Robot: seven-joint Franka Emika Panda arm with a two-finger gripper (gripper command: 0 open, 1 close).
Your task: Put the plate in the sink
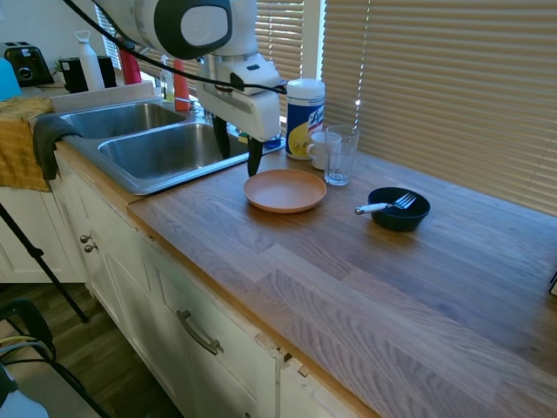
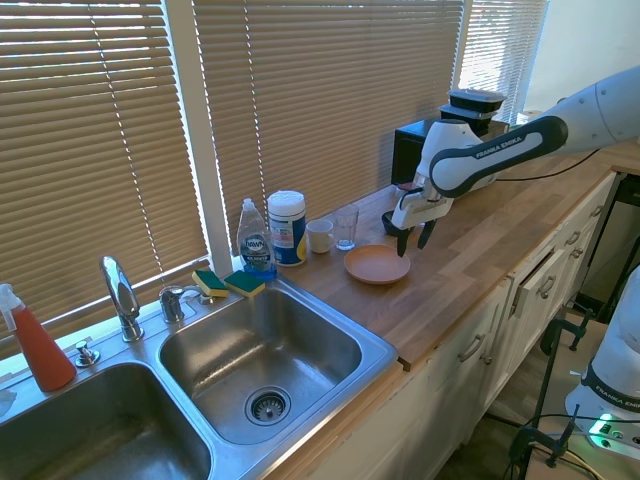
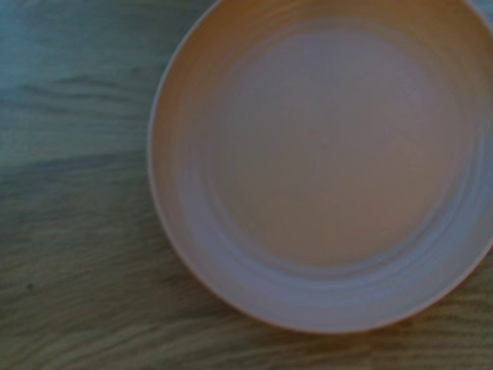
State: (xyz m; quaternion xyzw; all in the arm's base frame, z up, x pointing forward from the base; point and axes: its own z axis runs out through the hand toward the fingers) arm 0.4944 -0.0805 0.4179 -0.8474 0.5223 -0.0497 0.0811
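Above plate (image 1: 285,191), tool (image 1: 235,153) open, "FRANKA EMIKA"

White arm, grey joint caps, claw (image 1: 235,153) with black fingers.

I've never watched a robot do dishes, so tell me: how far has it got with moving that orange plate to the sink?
Nothing is finished yet: the plate lies flat on the wooden counter, empty and untouched. In hand: the hand hovers open well above the plate, lined up for a grab. Left: grip the plate, lift it and carry it to the sink.
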